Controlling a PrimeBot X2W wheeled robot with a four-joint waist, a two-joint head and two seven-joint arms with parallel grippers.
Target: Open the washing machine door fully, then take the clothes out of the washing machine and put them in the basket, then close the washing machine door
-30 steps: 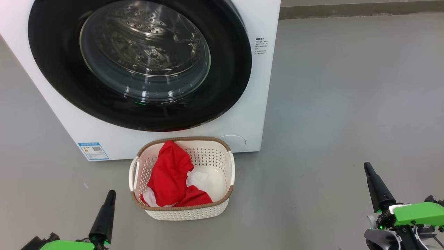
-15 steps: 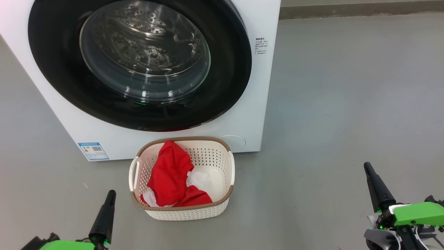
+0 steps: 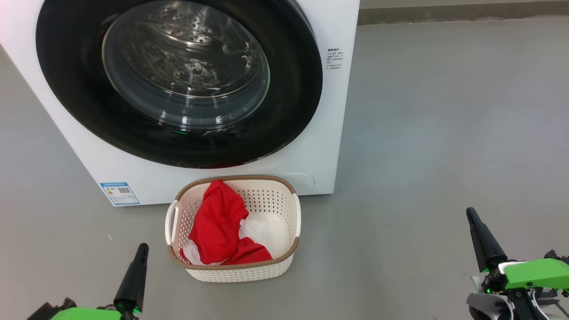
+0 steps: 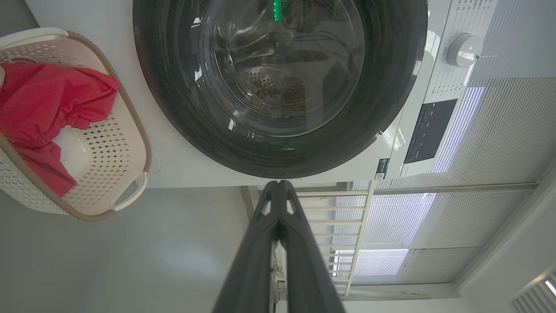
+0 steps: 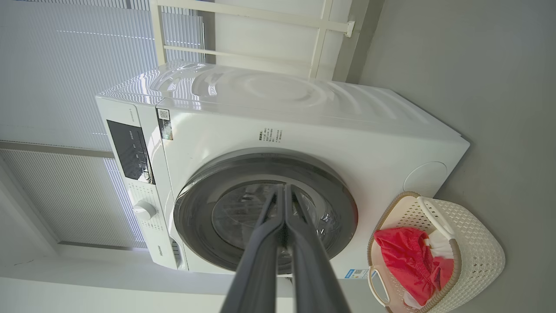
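Observation:
The white washing machine point(image 3: 331, 111) stands ahead with its black-rimmed round door point(image 3: 71, 89) closed flat against the front; the steel drum shows through the glass. On the floor in front of it sits the cream basket point(image 3: 275, 266), and red clothes point(image 3: 215, 226) with white parts lie inside it. My left gripper point(image 3: 142, 246) is at the lower left, shut with nothing held, a little left of the basket. My right gripper point(image 3: 470, 212) is shut and empty at the lower right, well away from the basket. The wrist views show the door point(image 4: 173, 108) point(image 5: 195, 208), the basket point(image 4: 130, 143) point(image 5: 478, 248) and the clothes point(image 4: 39, 100) point(image 5: 404, 256).
Grey floor point(image 3: 444, 133) stretches wide to the right of the machine. A wall base point(image 3: 444, 13) runs along the far edge. Window blinds point(image 5: 56, 65) and a white rail frame point(image 5: 243, 13) stand behind the machine.

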